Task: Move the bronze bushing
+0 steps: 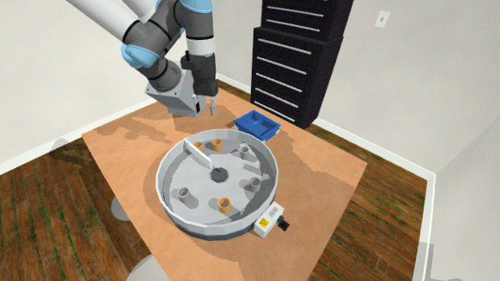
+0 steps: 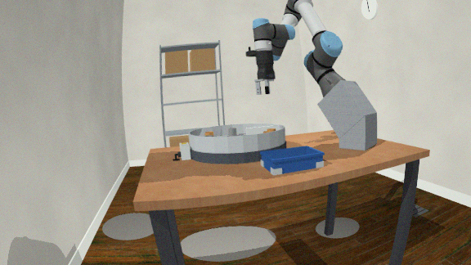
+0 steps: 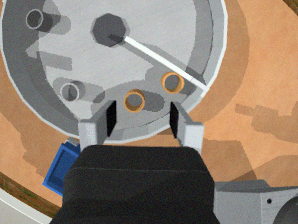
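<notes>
Hand (image 1: 206, 106) (image 2: 262, 87) (image 3: 143, 112) open, nothing held, above the turntable (image 1: 163, 207) (image 2: 237, 144) (image 3: 224, 45). Bronze bushings inside its rim: near bushing (image 1: 217, 145) (image 3: 134, 101), second bushing (image 1: 198, 147) (image 3: 172, 82) by the white divider (image 1: 199, 154) (image 3: 165, 64), third bushing (image 1: 224, 208) opposite. Crate (image 1: 257, 126) (image 2: 293, 159) (image 3: 62, 168) beside turntable. Risks: turntable rotation could spoil alignment; close spacing could make a finger knock the neighbour. Wooden counter (image 1: 321, 173) (image 2: 229, 190) (image 3: 250, 145) beneath turntable; pale walls, plank floor around.
</notes>
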Available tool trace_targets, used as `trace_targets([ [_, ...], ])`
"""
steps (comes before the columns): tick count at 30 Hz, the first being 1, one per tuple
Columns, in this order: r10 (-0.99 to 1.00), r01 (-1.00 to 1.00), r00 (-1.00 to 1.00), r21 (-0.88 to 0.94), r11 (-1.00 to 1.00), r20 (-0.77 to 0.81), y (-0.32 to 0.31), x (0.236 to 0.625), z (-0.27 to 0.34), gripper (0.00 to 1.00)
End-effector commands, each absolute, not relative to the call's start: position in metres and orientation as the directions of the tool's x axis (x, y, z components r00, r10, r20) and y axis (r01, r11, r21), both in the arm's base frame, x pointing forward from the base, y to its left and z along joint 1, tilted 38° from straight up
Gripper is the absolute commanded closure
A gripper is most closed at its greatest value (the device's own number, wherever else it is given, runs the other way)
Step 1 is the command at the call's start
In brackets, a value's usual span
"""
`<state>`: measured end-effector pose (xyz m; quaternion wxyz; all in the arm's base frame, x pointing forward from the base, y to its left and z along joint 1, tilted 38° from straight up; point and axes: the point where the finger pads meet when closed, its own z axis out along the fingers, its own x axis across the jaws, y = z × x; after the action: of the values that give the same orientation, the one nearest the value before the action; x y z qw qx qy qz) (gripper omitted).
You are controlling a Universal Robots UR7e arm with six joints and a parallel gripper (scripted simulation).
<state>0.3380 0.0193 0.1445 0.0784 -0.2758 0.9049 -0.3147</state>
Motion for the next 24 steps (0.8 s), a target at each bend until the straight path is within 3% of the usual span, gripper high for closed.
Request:
trace_targets([
  [1, -0.555, -0.452, -0.831, -0.612, 0.649, 0.025, 0.01, 0.339, 0.141, 0.0],
  [9, -0.555, -0.452, -0.831, -0.612, 0.649, 0.025, 0.01, 0.339, 0.141, 0.0],
  [14, -0.555, -0.451, -0.832, -0.612, 0.649, 0.025, -0.037, 0.335, 0.125, 0.0],
  [24, -0.555, -0.451, -0.832, -0.612, 0.649, 0.025, -0.037, 0.335, 0.125, 0.0],
])
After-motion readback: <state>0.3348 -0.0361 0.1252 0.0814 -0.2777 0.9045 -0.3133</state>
